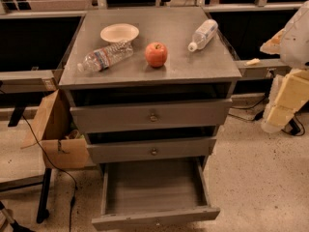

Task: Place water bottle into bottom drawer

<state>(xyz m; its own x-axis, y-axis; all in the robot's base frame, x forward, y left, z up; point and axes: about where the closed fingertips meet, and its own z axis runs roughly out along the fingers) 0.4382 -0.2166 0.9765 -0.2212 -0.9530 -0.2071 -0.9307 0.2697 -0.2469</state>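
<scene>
The water bottle (105, 56), clear and crinkled with a blue-and-red label band, lies on its side at the front left of the grey cabinet top (193, 64). The bottom drawer (154, 192) is pulled out toward me and its tray holds nothing. My gripper (286, 103) hangs at the right edge of the view, beside the cabinet above the level of its top, well away from the bottle and holding nothing that shows.
A red apple (156, 54) sits right of the bottle. A white bowl (119, 32) is behind it. A smoother white-capped bottle (203, 34) lies at the back right. Two upper drawers (153, 116) stand slightly ajar. A cardboard box (55, 134) stands at the cabinet's left.
</scene>
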